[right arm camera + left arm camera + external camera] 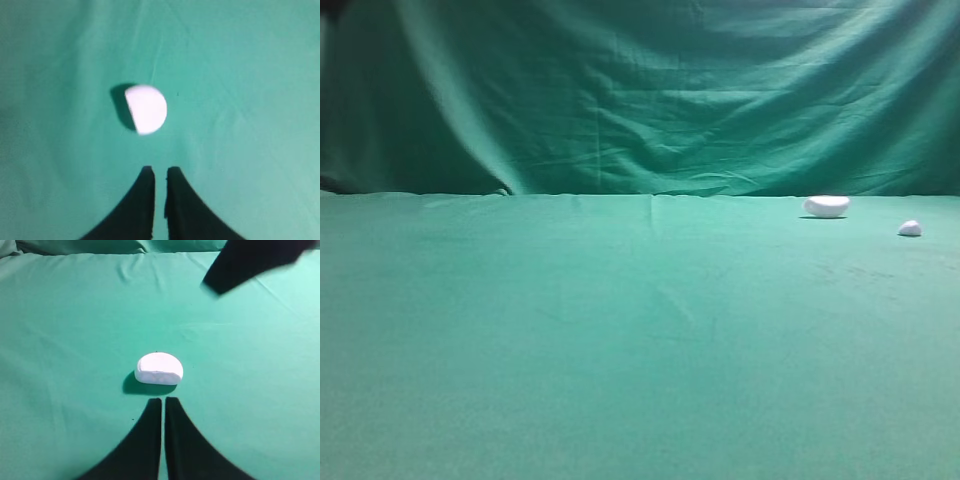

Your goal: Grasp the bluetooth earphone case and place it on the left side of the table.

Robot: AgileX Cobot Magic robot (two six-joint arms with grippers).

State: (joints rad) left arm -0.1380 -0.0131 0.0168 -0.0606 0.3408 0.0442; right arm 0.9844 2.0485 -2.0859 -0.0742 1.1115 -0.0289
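The bluetooth earphone case [826,206], a glossy white rounded oblong, lies on the teal table [620,350] at the far right, near the back edge. Neither gripper shows in the exterior view, and the case does not show in either wrist view. My left gripper [163,400] is shut and empty, its tips just short of a white half-oval flat-topped lump [159,369]. My right gripper [160,170] is shut and empty, with a white half-round lump [146,109] a little ahead of it.
A tiny white pebble-like piece [910,228] lies right of the case. Darker green cloth with long folds [640,100] hangs behind the table. A dark blurred shape [250,262] crosses the top right of the left wrist view.
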